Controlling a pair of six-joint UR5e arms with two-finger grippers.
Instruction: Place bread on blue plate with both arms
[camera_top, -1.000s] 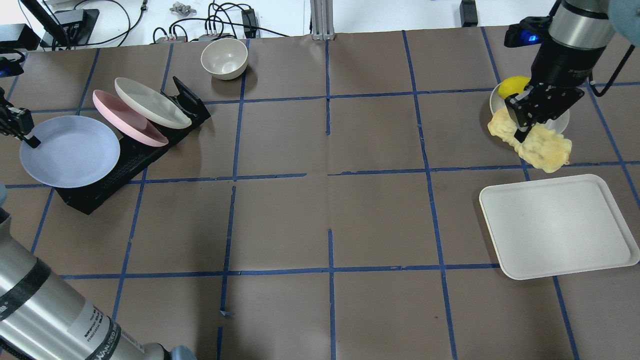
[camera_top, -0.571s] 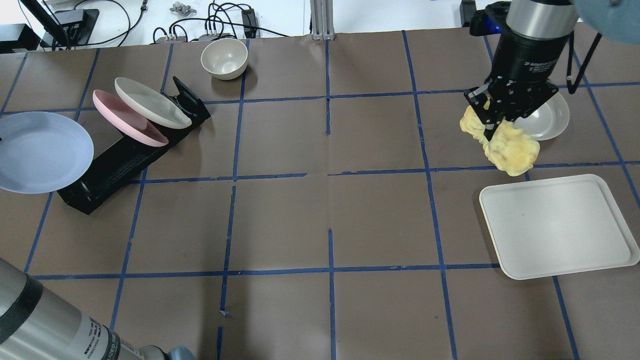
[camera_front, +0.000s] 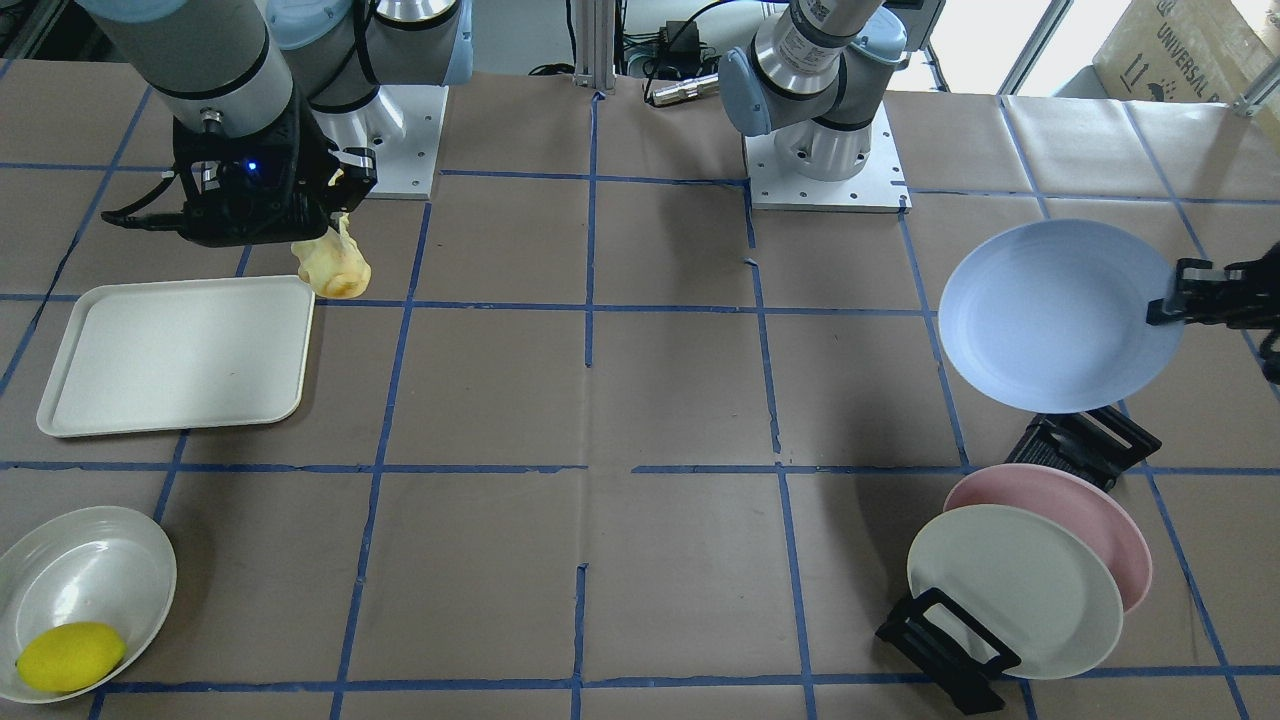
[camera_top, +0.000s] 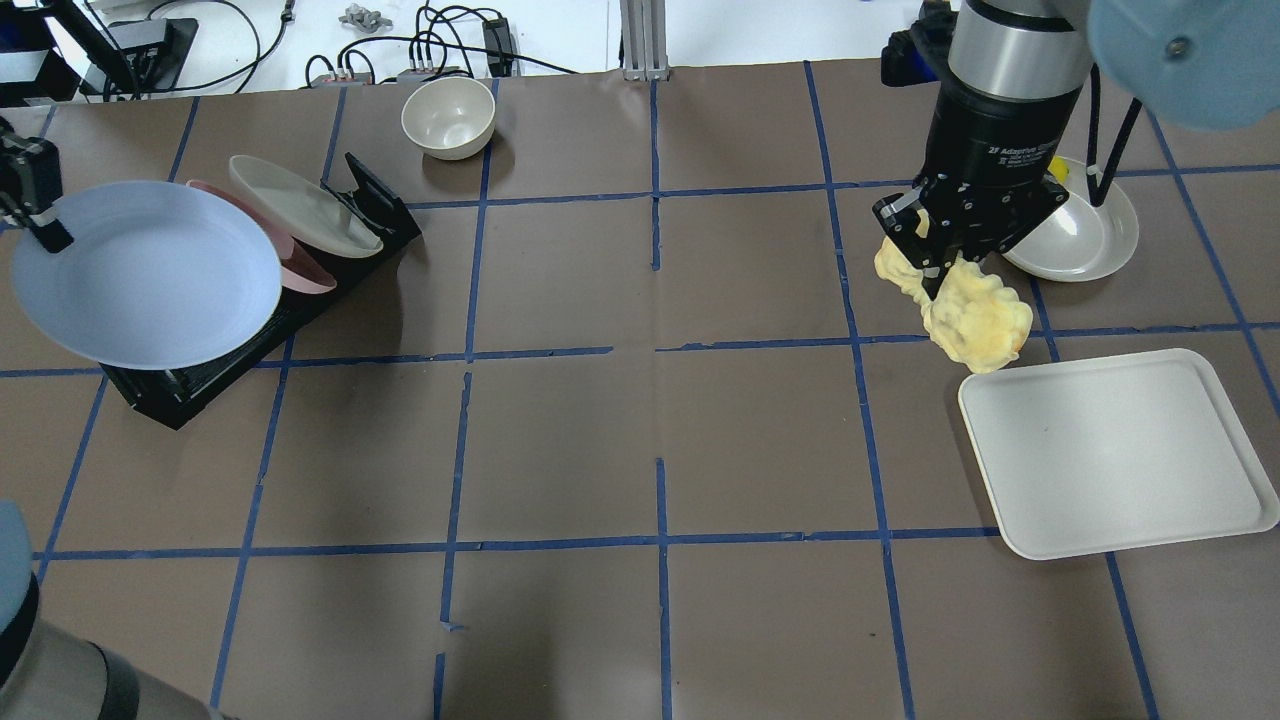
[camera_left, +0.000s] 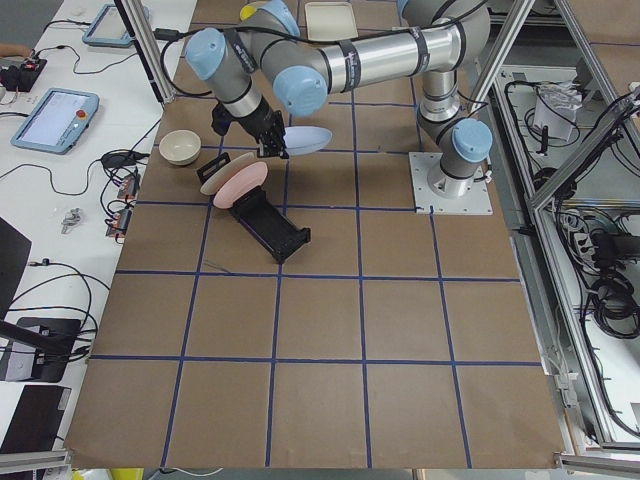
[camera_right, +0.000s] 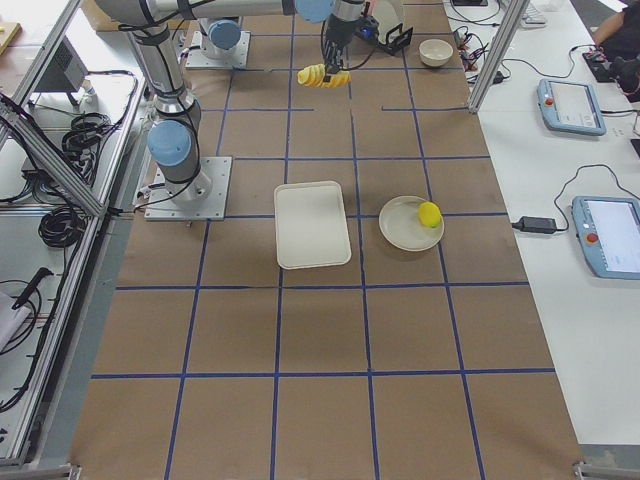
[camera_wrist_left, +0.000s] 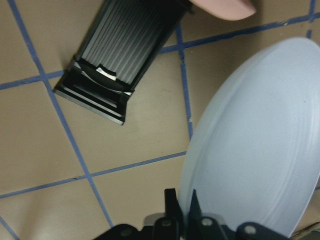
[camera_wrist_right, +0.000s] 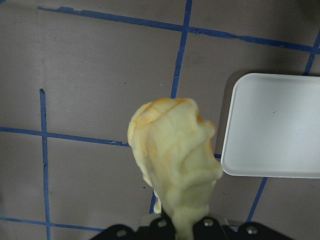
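The bread (camera_top: 975, 315), a pale-yellow roll with browned ends, hangs squeezed in my right gripper (camera_top: 935, 275), which is shut on it above the table, left of the white tray's far corner. It also shows in the front view (camera_front: 332, 268) and the right wrist view (camera_wrist_right: 175, 155). My left gripper (camera_top: 35, 225) is shut on the rim of the blue plate (camera_top: 150, 275) and holds it in the air over the black rack's near end. The plate also shows in the front view (camera_front: 1055, 315) and the left wrist view (camera_wrist_left: 260, 145).
The black rack (camera_top: 250, 330) holds a pink plate (camera_top: 305, 265) and a cream plate (camera_top: 300, 205). A white bowl (camera_top: 448, 115) stands at the far edge. A white tray (camera_top: 1115, 450) lies at the right, beyond it a shallow dish (camera_top: 1085, 230) with a lemon (camera_front: 70, 655).
My right gripper has carried the bread left, away from the dish. My left gripper has lifted the blue plate off the rack, swung it left, then back right and higher.
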